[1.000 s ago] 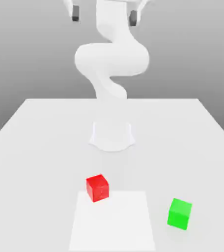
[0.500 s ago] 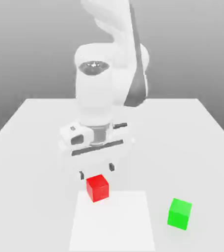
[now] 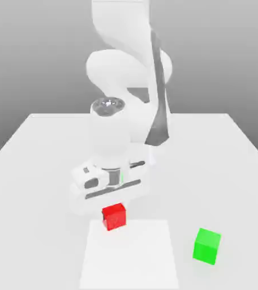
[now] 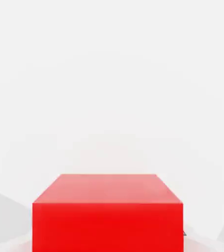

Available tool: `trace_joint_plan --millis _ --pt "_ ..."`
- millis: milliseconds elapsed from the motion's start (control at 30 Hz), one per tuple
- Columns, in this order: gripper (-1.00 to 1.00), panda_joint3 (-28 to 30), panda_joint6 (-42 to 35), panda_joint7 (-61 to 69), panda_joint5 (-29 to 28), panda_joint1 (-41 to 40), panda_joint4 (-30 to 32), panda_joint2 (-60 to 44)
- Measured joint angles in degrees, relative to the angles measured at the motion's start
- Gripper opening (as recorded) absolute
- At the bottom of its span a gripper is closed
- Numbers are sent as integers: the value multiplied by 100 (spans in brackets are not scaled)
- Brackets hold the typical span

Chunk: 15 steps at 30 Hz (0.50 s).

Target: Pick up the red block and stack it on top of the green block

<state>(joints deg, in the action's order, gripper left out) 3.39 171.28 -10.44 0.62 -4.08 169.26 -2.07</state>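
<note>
The red block (image 3: 114, 217) sits on the table (image 3: 35, 170), at the far edge of a paler square patch (image 3: 131, 257). My gripper (image 3: 113, 206) has come straight down onto it, the hand resting just above the cube's top, and it is shut on the red block. The hand view shows the red block (image 4: 107, 216) very close, its top and one side face filling the near middle. The green block (image 3: 206, 246) stands alone on the table, toward the exterior view's right of the red one and a little nearer the camera.
The arm's white body (image 3: 125, 73) rises behind the hand, over the middle of the table. The table runs on below both blocks past the bottom of the exterior view.
The arm swung down from high above the table and lowered its hand onto the red block. The jaws went from open to shut around it. The green block stayed put.
</note>
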Motion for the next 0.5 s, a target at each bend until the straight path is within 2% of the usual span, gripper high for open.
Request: trace_joint_plan --millis 167,500 --pt "-100 -88 -832 -208 -169 -43 77 908" --pt "-100 -1091 -1607 -2255 8 939 -1118 486"
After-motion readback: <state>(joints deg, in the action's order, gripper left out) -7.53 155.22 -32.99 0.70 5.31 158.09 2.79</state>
